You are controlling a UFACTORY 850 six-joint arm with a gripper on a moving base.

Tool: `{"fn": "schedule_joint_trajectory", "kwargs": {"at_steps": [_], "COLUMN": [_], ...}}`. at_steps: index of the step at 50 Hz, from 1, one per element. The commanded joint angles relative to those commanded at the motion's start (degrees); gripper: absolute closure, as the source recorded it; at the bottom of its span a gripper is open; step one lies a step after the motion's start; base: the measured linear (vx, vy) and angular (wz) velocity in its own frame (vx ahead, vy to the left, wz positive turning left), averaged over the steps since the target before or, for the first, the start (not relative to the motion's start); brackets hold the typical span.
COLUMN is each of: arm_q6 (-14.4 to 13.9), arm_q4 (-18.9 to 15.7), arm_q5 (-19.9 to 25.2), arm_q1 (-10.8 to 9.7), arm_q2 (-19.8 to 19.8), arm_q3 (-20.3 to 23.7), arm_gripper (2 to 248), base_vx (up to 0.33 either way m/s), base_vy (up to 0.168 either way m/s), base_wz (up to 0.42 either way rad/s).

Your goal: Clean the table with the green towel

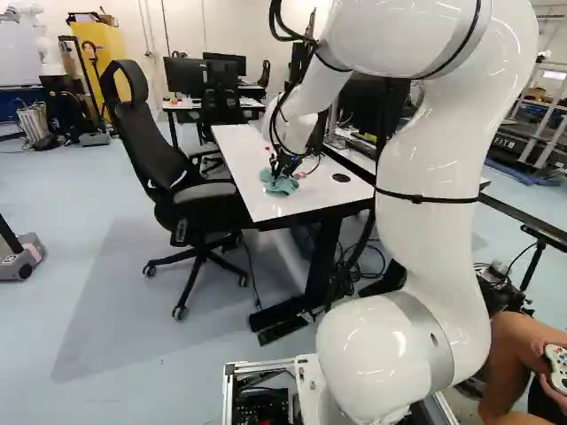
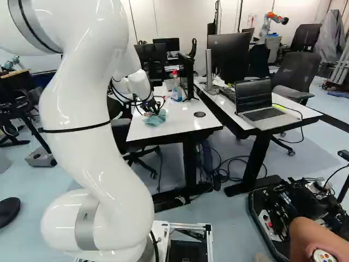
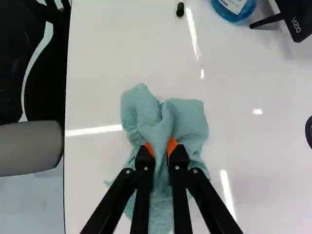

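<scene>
Towel (image 3: pixel 190 119) bunched up and pinched, and here's the picture: the gripper (image 3: pixel 162 149) has its 2 fingers drawn nearly together, orange pads (image 3: pixel 172 145) biting on a raised fold from 2 sides, with just that cloth between them. Loose green folds spill ahead of the fingers and out beside them, seemingly lying on the white table (image 3: pixel 97 190) near its close end, as both base views show. Wiping looks like the step in hand, and I'd call it early or midway; 1 moment can't settle which. Now for good technique! Keep the cloth spread under the fingertips so fabric, not hard metal, meets that glossy top. Press lightly and evenly, run long level strokes, overlap each a little, and hold the wrist steady so the pinch doesn't twist loose. Watch the edge beside the chair (image 1: pixel 133 150): run too far over it and the cloth could snag or droop. Up ahead, 3 things to respect: the small black cap (image 3: pixel 180 9), easily swept away, the blue bottle (image 3: pixel 234 7), which a careless stroke could tip, and the black stand (image 3: pixel 295 19). Shift them or steer round.
</scene>
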Motion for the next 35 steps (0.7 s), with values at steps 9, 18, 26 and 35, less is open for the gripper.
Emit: {"fn": "schedule_joint_trajectory", "kwargs": {"at_steps": [9,18,26,35], "arm_q6": [0.0,0.0,0.0,0.0], "arm_q4": [0.0,0.0,0.0,0.06], "arm_q5": [0.0,0.0,0.0,-0.37], "arm_q1": [0.09,0.6,0.98,0.99], "arm_q2": [1.28,4.47,7.63,11.45], "arm_q3": [0.7,3.19,5.69,8.62], "arm_gripper": [204,204,204,204], "base_vx": [0.0,0.0,0.0,0.0], "base_vy": [0.0,0.0,0.0,0.0], "base_wz": [0.0,0.0,0.0,0.0]}}
